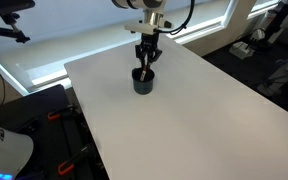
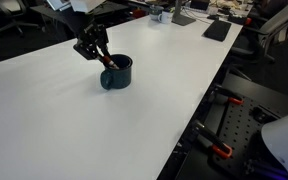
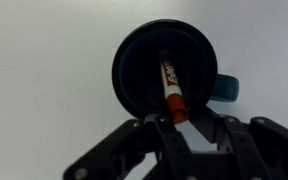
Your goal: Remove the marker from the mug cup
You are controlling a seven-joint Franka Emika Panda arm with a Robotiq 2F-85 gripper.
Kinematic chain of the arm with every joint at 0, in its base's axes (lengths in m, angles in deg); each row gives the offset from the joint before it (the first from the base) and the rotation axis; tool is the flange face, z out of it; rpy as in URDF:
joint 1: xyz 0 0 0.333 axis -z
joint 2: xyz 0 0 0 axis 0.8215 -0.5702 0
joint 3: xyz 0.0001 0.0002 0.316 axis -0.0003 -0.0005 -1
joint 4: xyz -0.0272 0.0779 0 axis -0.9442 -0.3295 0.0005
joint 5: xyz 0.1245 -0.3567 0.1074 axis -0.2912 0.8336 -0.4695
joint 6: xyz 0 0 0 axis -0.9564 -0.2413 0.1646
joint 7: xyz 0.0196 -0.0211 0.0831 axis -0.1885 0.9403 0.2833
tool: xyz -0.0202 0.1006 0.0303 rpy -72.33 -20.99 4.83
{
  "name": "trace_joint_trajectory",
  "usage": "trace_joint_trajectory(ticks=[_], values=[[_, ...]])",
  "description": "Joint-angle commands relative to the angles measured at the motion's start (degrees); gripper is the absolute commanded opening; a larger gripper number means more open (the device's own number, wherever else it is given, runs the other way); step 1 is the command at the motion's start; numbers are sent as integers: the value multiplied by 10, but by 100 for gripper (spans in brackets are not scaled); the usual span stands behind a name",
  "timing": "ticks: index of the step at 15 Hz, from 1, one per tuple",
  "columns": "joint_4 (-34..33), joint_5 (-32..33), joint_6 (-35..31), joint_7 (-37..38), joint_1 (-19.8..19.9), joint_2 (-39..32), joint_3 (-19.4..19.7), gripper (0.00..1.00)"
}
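The dark mug cup [image 3: 134,70] stands upright on the white table in both exterior views [image 1: 144,83] [image 2: 117,73]. The marker [image 3: 170,85] leans inside it, its reddish-brown end pointing up over the rim toward the wrist camera. My gripper [image 3: 179,122] hangs just above the mug [image 1: 147,62] [image 2: 102,58]. Its fingers are open and straddle the marker's reddish end. The left finger is at the tip, and a white gap shows on the right side. The lower part of the marker is hidden inside the mug.
The white table [image 1: 184,120] is wide, with its edges to the front and sides. A black keyboard-like object [image 2: 216,29] lies at the far end. Black and orange clamps [image 2: 219,150] and other equipment stand beside the table.
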Motion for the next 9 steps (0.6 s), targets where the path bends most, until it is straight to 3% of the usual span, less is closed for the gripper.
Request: trace_joint_trajectory(ticks=[1,3,9], values=[[-12,4,0,16,-10,-10,11,1],[-13,5,1,22,-11,-10,12,6],[-12,21,-3,52,-21,-8,19,6]])
